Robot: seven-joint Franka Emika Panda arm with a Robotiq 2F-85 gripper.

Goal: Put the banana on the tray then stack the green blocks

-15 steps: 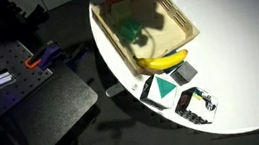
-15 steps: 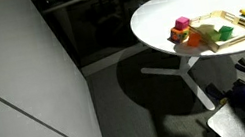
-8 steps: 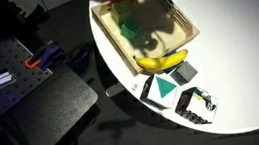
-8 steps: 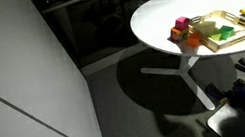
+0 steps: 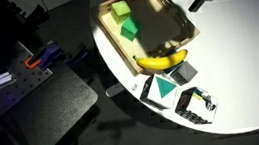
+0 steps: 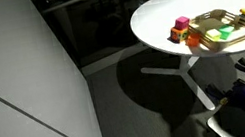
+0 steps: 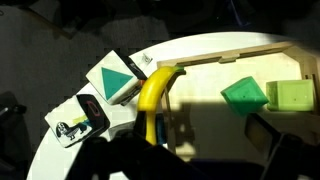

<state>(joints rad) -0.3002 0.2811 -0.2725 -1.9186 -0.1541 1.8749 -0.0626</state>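
In an exterior view the banana [image 5: 161, 59] lies along one rim of the tray [image 5: 158, 23], in an exterior view the green blocks [image 6: 220, 33] sit inside it, and in the wrist view the open jaws would best descend crosswise over the banana's middle, clear of that rim.

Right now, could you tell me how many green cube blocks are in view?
2. The bright green block lies on the tray floor, with the paler yellowish-green block right beside it. Dark shadow in the tray could hide more.
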